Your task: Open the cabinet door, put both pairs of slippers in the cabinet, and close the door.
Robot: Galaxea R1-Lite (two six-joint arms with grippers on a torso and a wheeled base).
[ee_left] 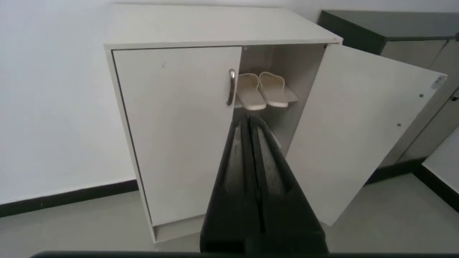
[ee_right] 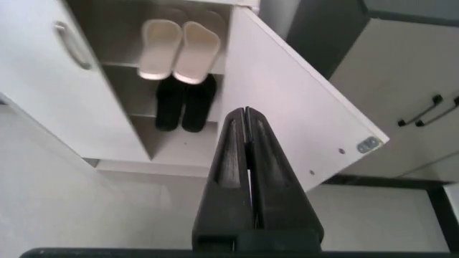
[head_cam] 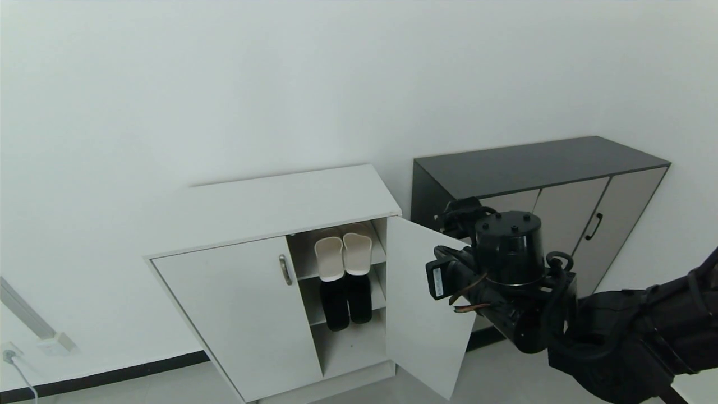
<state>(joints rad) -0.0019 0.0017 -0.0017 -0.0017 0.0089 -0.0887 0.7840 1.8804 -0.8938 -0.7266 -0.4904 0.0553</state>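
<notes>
The white cabinet (head_cam: 291,199) has its left door (head_cam: 235,314) closed and its right door (head_cam: 426,306) swung wide open. White slippers (head_cam: 343,255) lie on the upper shelf, heels outward. Black slippers (head_cam: 346,300) sit on the shelf below. My right gripper (head_cam: 451,216) hangs by the top free corner of the open door, apart from it. In the right wrist view that gripper (ee_right: 246,115) is shut and holds nothing, with the white slippers (ee_right: 179,50) and black slippers (ee_right: 185,104) beyond it. My left gripper (ee_left: 249,122) is shut and empty, facing the cabinet front below the white slippers (ee_left: 265,89).
A dark cabinet (head_cam: 533,165) with grey doors stands right of the white one, close behind the open door. The closed door carries a metal handle (head_cam: 286,269). The wall is directly behind both cabinets. Bare floor (head_cam: 493,376) lies in front.
</notes>
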